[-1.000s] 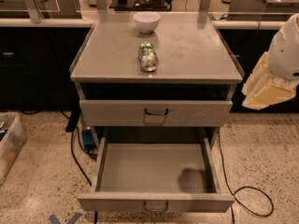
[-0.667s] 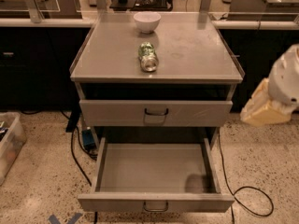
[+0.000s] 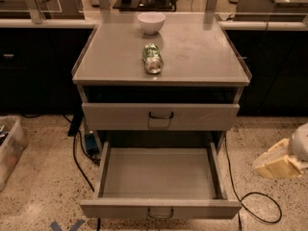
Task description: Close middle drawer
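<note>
Our gripper (image 3: 276, 161) has dropped lower, now at 3 o'clock of the wide-open middle drawer (image 3: 160, 177); it's pinched shut.

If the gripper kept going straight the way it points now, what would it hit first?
Likely the right side wall of the open middle drawer. The gripper sits low on the right, pointing left at it across the floor, though depth is unclear.

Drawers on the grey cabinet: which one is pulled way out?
The middle drawer, the lower of the two showing: its empty tray sticks far out, while the drawer above is nearly in. The hand is off to its right.
</note>
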You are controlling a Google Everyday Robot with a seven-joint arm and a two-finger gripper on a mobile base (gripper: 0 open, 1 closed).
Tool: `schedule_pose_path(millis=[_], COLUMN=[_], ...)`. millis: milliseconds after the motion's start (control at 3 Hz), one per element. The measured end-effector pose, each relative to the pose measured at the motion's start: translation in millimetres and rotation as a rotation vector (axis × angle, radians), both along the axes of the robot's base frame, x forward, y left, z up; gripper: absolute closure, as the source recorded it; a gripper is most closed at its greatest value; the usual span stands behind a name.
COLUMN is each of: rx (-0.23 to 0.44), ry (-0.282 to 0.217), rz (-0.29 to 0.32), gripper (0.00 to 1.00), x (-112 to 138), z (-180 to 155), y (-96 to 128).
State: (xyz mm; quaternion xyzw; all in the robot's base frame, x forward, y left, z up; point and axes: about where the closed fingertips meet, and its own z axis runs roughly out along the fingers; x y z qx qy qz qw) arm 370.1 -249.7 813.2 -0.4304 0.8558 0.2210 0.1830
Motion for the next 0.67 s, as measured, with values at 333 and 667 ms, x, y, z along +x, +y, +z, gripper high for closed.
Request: schedule_pose_path(millis=[333,667], rx=[0.000,0.006], ry=[0.000,-0.001], rz=[0.000,-0.003], gripper=[1.00,1.00], x=[0.0,-10.1], z=[0.0,-17.4], y=[0.0,4.2])
